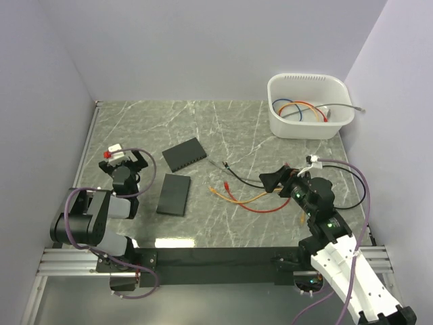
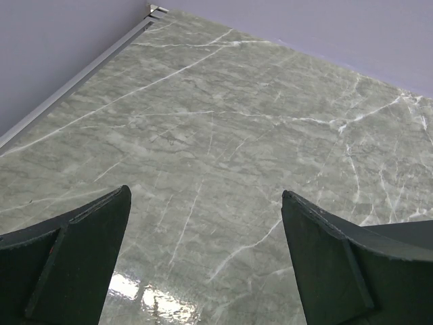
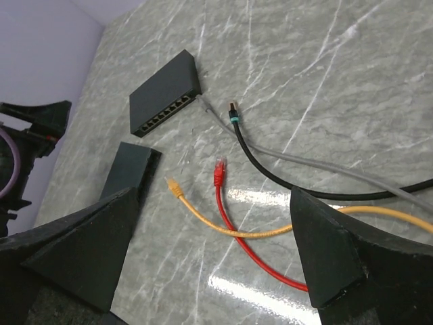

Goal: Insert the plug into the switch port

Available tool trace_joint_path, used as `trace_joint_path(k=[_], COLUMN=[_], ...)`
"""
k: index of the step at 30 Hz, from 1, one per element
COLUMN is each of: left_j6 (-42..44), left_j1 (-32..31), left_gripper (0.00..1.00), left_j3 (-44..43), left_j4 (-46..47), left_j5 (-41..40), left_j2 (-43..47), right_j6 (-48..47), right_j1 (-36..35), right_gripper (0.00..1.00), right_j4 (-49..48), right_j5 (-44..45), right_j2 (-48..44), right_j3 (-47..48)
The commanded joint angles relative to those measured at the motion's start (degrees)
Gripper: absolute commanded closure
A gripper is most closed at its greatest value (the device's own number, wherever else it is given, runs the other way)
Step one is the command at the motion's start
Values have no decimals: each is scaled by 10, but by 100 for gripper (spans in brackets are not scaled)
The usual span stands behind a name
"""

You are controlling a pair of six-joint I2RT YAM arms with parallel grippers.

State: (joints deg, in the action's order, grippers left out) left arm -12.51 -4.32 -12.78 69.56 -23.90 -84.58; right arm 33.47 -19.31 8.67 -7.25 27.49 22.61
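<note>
Reach favours the right hand (image 3: 210,193), spread wide and empty, since the red plug (image 3: 219,172) lies just ahead of it in the middle of the surface (image 3: 325,81), tip toward the far edge, with the switch (image 3: 162,88) beyond toward the far-left corner and the equally wide, empty left hand (image 2: 204,191) farther off by the left edge.

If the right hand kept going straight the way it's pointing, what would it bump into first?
Probably the red cable and orange cable, crossed on the table just ahead of the open right hand. The switch showing its ports lies farther on. Depth is unclear, so that's a guess.
</note>
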Motion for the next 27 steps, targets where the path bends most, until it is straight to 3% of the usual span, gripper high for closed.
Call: trace_joint_path(k=[1,5,13,21,23,26,27], left_j6=[6,6,6,7,19,-2,-14], left_j1=[2,2,2,3,3,-23,-23], left_gripper=[1,1,1,1,1,1,1], left_j3=[-1,-1,-1,-2,-29,-147,-166], left_j4=[29,28,29,36,-43,-303,-338], left_j5=[2,1,3,-13,-22,-69,-67], left_j2=[6,7,7,16,34,78,81], right_j6=[-25,-35,-51,-67,-72,-73,-74], right_j1=[-6,-20,-174,-266,-288,-301,-303], right_gripper=[0,0,0,5,5,6,7], right_j4=[-17,-24,59,58,59,58,57], right_j5=[-22,-33,166,173,174,170,162], right_j2=[-15,7,169,286,312,354,368], right_j3=[17,37,139,176,187,197,200])
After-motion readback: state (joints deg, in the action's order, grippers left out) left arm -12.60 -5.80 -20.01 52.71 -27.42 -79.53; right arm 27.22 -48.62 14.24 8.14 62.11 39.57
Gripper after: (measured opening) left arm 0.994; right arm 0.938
